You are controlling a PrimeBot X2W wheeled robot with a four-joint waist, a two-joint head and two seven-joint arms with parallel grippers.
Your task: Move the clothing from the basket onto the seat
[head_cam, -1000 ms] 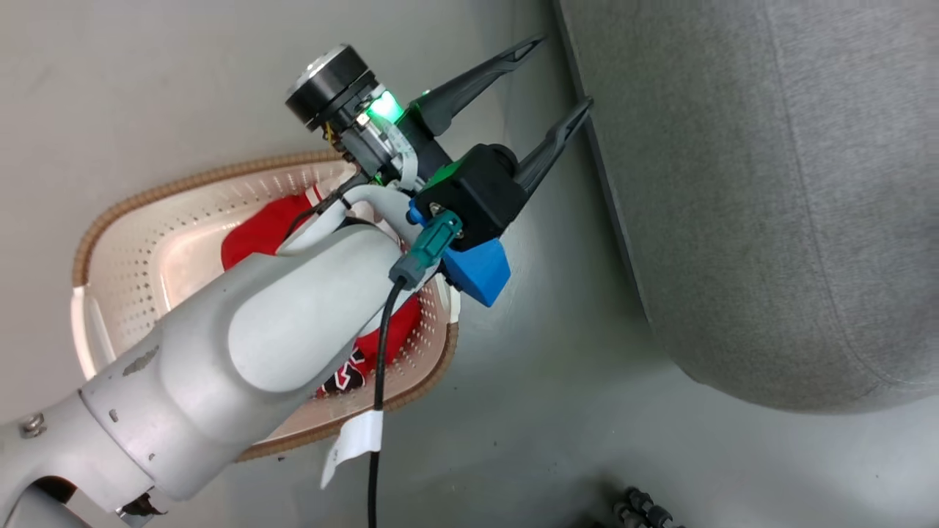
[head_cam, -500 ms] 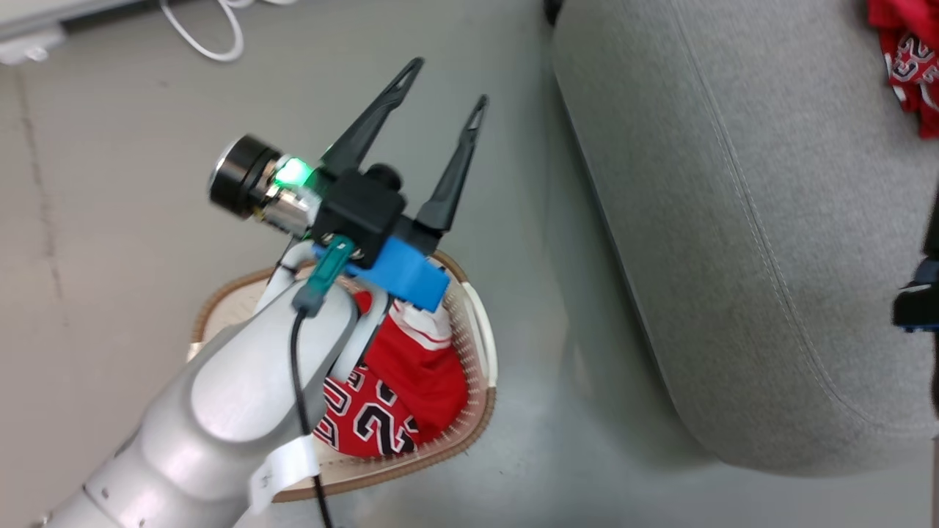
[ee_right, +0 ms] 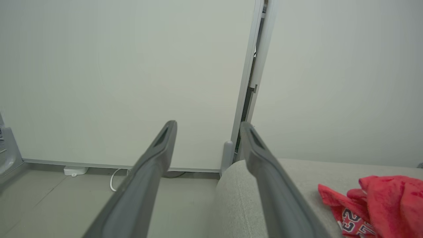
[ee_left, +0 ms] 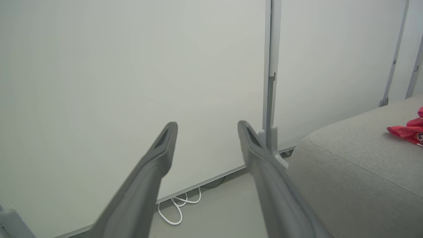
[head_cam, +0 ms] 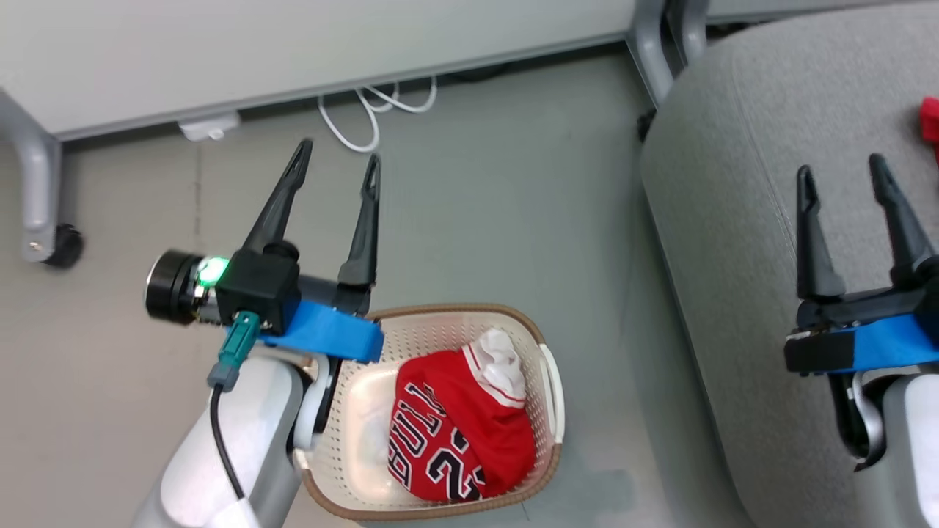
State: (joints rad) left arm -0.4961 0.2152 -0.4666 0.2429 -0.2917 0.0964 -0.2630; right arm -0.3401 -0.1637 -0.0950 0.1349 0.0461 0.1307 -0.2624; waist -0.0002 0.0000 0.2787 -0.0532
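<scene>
Left of the basket (head_cam: 440,309), the left arm's pale forearm rises from the bottom edge of the head view and overlaps the basket's left rim, with a green light lit at the wrist and a blue bracket under the black housing. The left gripper (head_cam: 337,155) points away beyond the basket's far left side, its two dark fingers spread wide with nothing between them. Well to the right of the basket, the right gripper (head_cam: 841,169) is held over the seat (head_cam: 733,183), fingers pointing the same way, parted and empty. Far to the left of the basket a metal leg ends in a black caster (head_cam: 62,246). Beyond the basket a pale partition wall (head_cam: 293,44) runs across the room, with a white adapter (head_cam: 209,128) and a looped white cable (head_cam: 374,117) at its foot. The basket stands on the grey-green floor (head_cam: 499,220). The red jersey (head_cam: 455,433) lies crumpled inside it, towards its right half, black-and-white lettering facing up and a white fold at the far end. A strip of floor separates the basket from the seat on its right. Farther right, past the right gripper, a red garment (ee_right: 380,198) with a black-and-white print lies bunched on the cushion.
</scene>
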